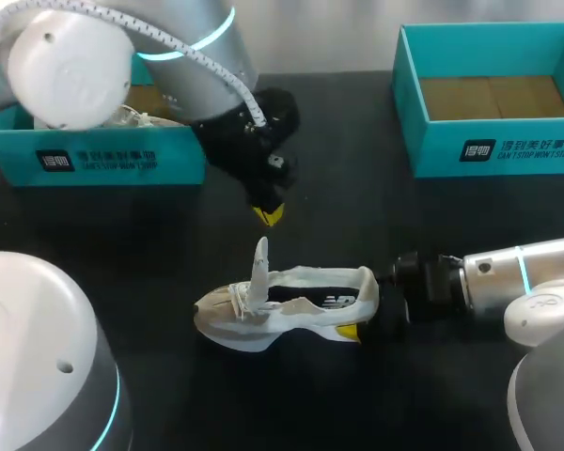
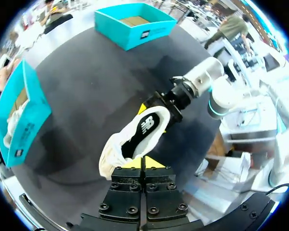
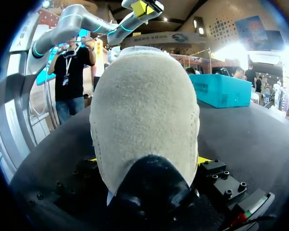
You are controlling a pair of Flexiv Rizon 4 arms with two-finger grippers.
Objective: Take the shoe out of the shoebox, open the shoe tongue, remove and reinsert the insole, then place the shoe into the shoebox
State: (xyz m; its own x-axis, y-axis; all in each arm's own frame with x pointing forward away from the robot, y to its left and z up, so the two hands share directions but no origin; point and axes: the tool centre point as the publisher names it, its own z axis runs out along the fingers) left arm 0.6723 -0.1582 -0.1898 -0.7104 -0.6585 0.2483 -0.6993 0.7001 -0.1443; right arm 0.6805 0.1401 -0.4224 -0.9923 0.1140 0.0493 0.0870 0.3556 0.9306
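Clamping the shoe (image 1: 291, 310) by its heel alone, the right pincer (image 1: 365, 303) may let it twist under the closed, empty left pincer (image 1: 268, 214).

Two teal shoeboxes (image 1: 94, 162) (image 1: 493, 150), one white shoe (image 1: 291, 308) outside them, two arms (image 1: 193, 42) (image 1: 522, 272), two yellow-tipped tools (image 1: 268, 214) (image 1: 367, 318).

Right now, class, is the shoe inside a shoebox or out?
Out: the shoe rests on the table, apart from the left shoebox and right shoebox.

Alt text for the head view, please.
A white shoe sits on the dark table, tongue raised, its heel gripped by the right hand. The left hand hangs shut beyond it, apart. Two teal boxes stand at the back corners.
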